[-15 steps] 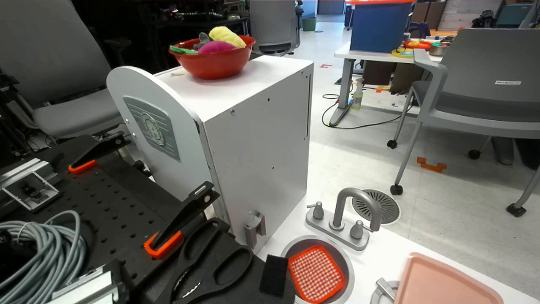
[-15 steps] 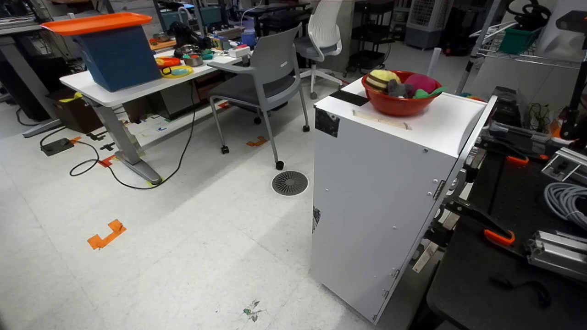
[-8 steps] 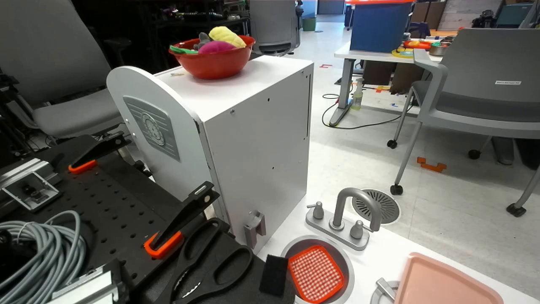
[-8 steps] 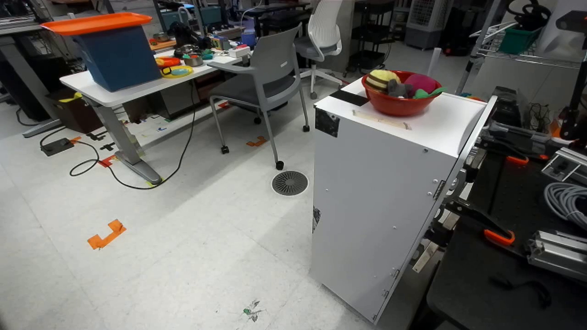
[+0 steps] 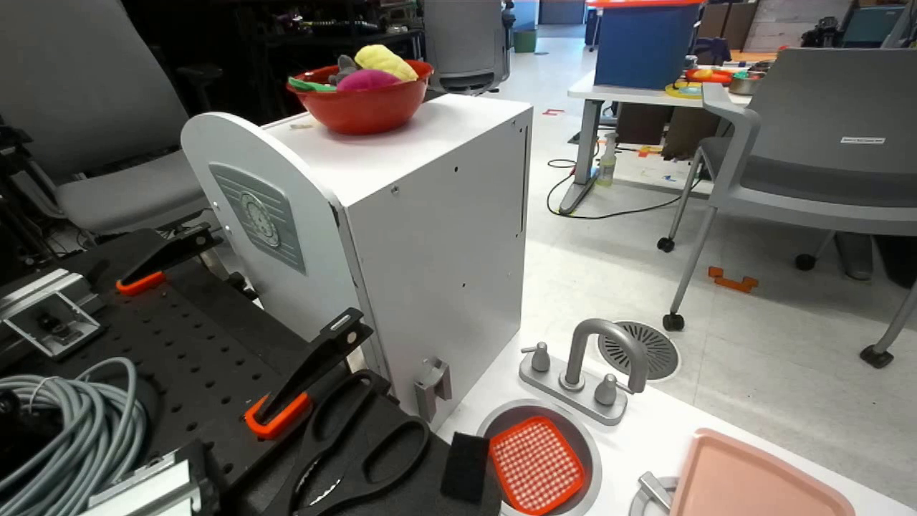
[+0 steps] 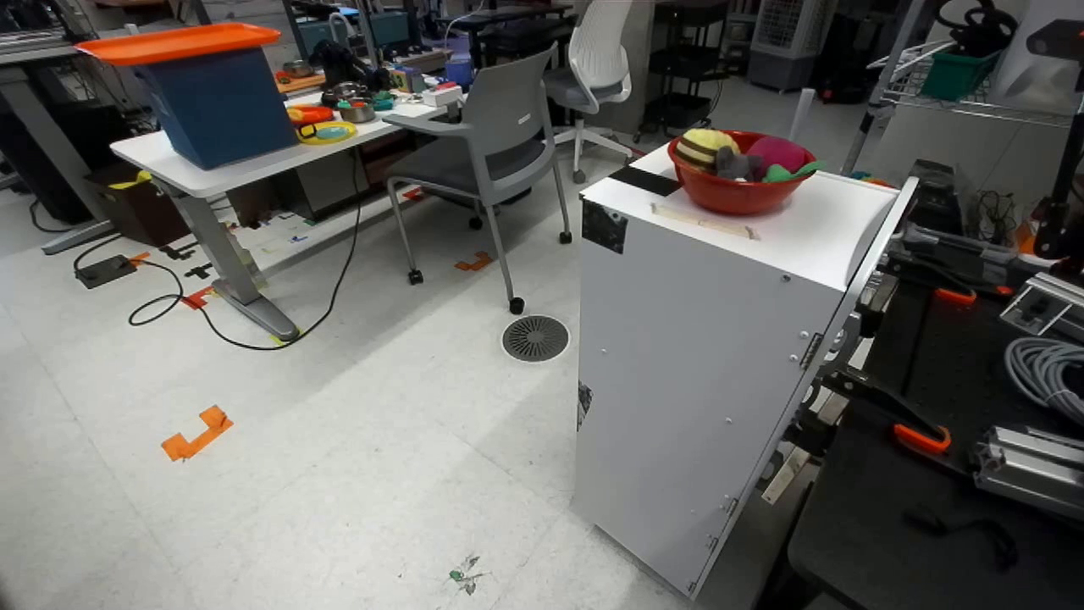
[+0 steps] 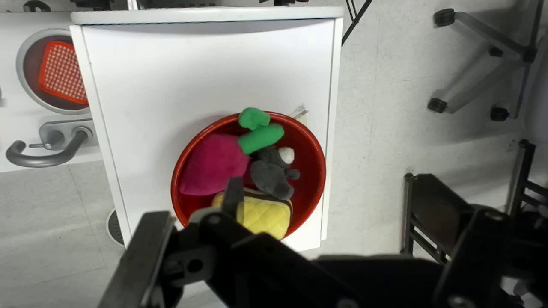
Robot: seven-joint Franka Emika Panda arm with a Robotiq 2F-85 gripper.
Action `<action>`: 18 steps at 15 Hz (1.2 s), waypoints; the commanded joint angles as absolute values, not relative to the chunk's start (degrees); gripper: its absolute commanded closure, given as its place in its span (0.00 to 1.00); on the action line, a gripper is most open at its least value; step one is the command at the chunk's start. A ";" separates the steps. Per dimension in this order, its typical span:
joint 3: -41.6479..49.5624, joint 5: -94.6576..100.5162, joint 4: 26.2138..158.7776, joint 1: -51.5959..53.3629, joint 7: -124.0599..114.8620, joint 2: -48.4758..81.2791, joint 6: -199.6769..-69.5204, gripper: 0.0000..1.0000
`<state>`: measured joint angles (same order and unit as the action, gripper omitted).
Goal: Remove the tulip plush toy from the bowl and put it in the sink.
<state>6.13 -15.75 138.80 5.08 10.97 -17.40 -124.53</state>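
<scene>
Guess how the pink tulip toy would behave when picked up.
The tulip toy looks plush and stuffed, so it would likely squash and probably not slip. Its green stem is narrower than the head, so may bend.

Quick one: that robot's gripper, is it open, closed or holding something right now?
Gripper: open, with nothing held between its fingers.

In the wrist view, the gripper [image 7: 325, 205] is matte black to charcoal and angular, built around a dark housing [image 7: 376, 278]. Left of the housing runs a black linkage [image 7: 265, 256] with a rounded knuckle screw [image 7: 214, 219]; farther out come a block [image 7: 182, 262] with a round hole [image 7: 195, 265] and a flat grey bar [image 7: 142, 256], paler along one edge. Right of the housing, a second linkage [image 7: 475, 256] carries round bolt heads [image 7: 460, 302].
</scene>
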 commanded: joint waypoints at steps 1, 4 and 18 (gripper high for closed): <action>5.10 -16.09 138.69 3.97 11.23 -17.36 -124.31 0.00; 5.10 -16.09 138.69 3.97 11.23 -17.36 -124.31 0.00; 0.56 -1.68 137.72 -0.94 -3.46 -20.91 -119.01 0.00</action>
